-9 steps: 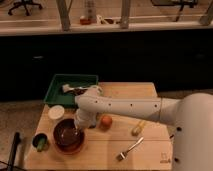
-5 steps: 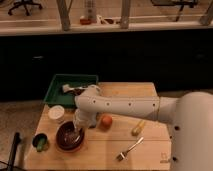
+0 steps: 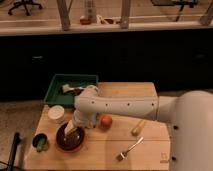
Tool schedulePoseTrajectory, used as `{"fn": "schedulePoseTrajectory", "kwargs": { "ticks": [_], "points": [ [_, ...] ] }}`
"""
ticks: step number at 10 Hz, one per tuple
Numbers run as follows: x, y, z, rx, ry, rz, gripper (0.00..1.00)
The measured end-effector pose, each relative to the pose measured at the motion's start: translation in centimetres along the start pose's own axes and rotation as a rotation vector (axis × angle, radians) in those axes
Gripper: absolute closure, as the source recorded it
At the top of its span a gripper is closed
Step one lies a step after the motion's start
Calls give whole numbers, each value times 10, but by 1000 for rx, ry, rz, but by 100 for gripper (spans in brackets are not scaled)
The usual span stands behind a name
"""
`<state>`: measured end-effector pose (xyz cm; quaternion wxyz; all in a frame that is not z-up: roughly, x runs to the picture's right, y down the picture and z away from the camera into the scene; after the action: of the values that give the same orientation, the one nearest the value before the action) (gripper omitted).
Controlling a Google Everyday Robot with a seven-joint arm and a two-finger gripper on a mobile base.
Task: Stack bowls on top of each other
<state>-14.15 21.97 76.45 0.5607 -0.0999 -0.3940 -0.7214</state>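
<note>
A dark brown bowl (image 3: pixel 68 142) sits on the wooden table (image 3: pixel 150 150) at the front left. I cannot tell whether it is a single bowl or several nested together. My gripper (image 3: pixel 73 129) hangs from the white arm (image 3: pixel 120 106) and reaches down into the bowl's far-right side, covering part of its inside.
A small white dish (image 3: pixel 56 113) lies just behind the bowl and a small green cup (image 3: pixel 41 143) to its left. A green tray (image 3: pixel 62 82) holding items is at the back left. An orange fruit (image 3: pixel 106 121), a yellowish item (image 3: pixel 138 128) and a fork (image 3: pixel 130 148) lie to the right.
My gripper has stayed where it was. The bowl has shifted slightly to the right and front; the other objects stay where they were.
</note>
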Motion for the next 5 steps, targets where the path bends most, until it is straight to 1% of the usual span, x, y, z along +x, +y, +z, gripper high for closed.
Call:
{"fn": "schedulePoseTrajectory", "kwargs": {
  "ticks": [3, 5],
  "points": [
    [1, 1, -3, -7, 12, 1, 20],
    [3, 1, -6, -6, 31, 1, 20]
  ]
}}
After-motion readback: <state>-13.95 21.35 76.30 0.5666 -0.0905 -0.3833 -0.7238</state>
